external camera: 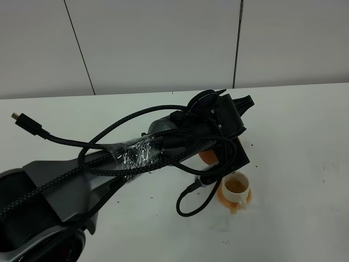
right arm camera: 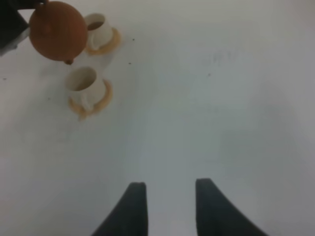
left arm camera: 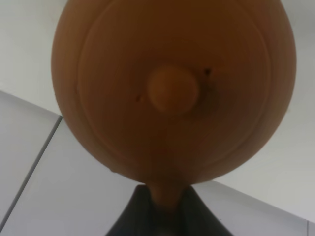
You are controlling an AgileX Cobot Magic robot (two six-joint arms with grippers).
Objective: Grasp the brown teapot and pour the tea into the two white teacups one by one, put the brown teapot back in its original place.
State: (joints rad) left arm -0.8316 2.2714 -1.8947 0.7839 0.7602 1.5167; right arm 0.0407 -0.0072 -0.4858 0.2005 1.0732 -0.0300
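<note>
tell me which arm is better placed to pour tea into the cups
Left. The left gripper is shut on the brown teapot, close beside the two white teacups. The right gripper is open and empty, apart from them.

Matt clay, pale glaze, braided black cable.
The brown teapot [left arm camera: 172, 88] looks smooth, matt clay; the 2 white teacups [right arm camera: 87, 84] [right arm camera: 100, 30] look glazed; the worktop [right arm camera: 206, 108] is smooth, matt white; the cable [external camera: 60, 141] is braided, under crinkled glossy film [external camera: 136, 153].
</note>
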